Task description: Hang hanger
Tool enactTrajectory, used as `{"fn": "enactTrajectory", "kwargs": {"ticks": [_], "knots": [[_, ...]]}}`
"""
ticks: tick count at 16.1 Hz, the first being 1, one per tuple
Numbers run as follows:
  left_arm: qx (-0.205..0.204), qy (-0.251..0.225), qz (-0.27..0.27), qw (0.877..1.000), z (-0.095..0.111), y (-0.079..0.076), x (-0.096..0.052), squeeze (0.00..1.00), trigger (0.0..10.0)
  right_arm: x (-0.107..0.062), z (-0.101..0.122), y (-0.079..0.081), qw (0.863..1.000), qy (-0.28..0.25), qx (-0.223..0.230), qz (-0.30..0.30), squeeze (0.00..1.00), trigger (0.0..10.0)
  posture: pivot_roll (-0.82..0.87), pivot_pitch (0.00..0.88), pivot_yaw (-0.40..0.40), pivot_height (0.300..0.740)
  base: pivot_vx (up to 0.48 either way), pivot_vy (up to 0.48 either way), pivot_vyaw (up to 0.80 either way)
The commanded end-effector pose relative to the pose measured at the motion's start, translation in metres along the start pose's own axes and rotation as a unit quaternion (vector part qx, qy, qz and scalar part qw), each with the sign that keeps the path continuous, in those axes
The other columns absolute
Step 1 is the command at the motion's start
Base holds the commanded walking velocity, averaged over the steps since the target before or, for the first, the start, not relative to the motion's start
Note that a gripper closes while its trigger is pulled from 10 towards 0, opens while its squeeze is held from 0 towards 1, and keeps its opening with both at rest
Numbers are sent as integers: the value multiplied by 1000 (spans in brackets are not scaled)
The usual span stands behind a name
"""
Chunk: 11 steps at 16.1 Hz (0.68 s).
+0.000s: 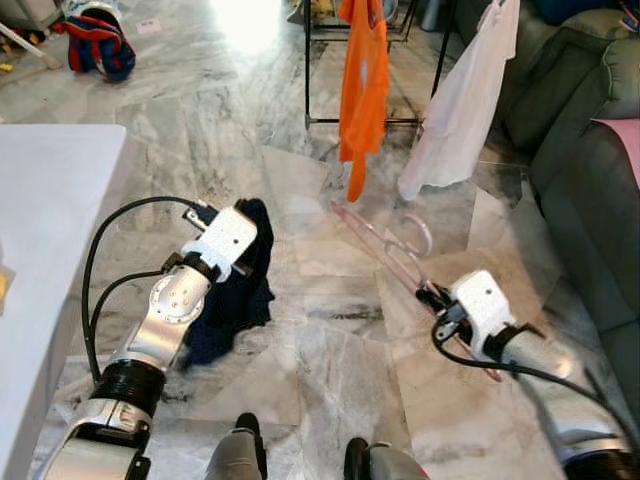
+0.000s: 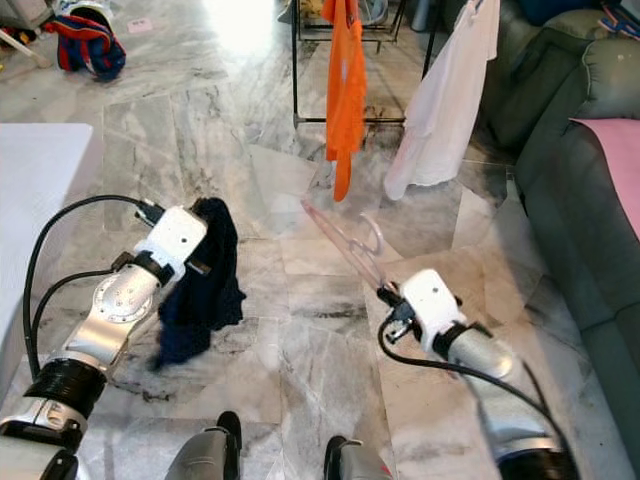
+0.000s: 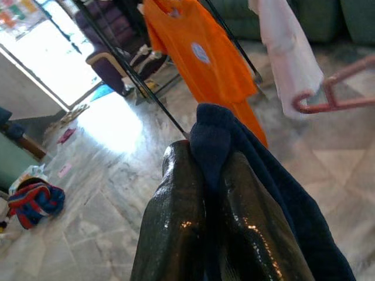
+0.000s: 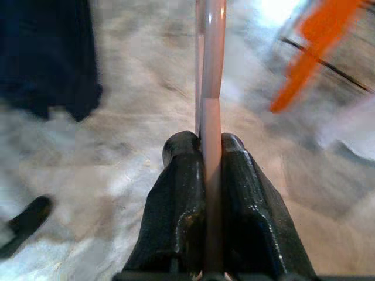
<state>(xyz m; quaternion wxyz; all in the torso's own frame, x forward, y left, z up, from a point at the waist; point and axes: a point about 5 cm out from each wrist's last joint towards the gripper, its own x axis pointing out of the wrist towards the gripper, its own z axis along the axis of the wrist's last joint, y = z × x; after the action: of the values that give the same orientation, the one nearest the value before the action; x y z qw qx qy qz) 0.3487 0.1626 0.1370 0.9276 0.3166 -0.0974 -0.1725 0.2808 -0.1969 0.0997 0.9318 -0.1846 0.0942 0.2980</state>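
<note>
Pink plastic hanger (image 1: 385,245) sits clamped in the right pincer (image 4: 211,170), hook forward toward the black rack (image 1: 372,122), likely ready for hanging. Left pincer (image 3: 214,193) pinches a navy garment (image 1: 235,290), keeping it off the marble floor (image 1: 320,360).

The right wrist view is motion-blurred: the orange shirt (image 4: 316,52) and the dark garment (image 4: 47,58) are smears, and the pink hanger (image 4: 210,88) runs off the frame's edge. Above, the clothes rack (image 1: 375,120) is cut off at the far edge, its rail unseen. The grey sofa (image 1: 590,180) is cropped at right.
</note>
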Motion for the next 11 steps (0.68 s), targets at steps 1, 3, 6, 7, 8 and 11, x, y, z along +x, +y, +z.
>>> {"fn": "enactTrajectory", "kwargs": {"ticks": [1,3,6,7,8,11], "knots": [[21,-17,-5,1000,5,1,3,0,10000,-4,2,7,999,2,-2,45,0,10000,18,266,-23,740,0,0,0],[52,-7,-22,998,0,-2,3,0,10000,-13,11,16,993,3,-6,119,0,10000,15,264,-20,740,0,0,0],[74,-1,-38,997,-4,-5,3,0,10000,-19,16,21,986,9,-5,166,0,10000,13,262,-19,740,0,0,0],[75,1,-35,997,-5,-4,3,0,10000,-22,17,23,983,16,-6,182,0,10000,13,261,-19,740,0,0,0],[75,-2,-33,997,-4,-3,4,0,10000,-24,16,24,982,20,-2,188,0,10000,13,261,-18,740,0,0,0],[70,-39,-40,996,4,-4,4,0,10000,-25,10,24,982,42,-2,184,0,10000,15,262,-17,740,0,0,0]]}}
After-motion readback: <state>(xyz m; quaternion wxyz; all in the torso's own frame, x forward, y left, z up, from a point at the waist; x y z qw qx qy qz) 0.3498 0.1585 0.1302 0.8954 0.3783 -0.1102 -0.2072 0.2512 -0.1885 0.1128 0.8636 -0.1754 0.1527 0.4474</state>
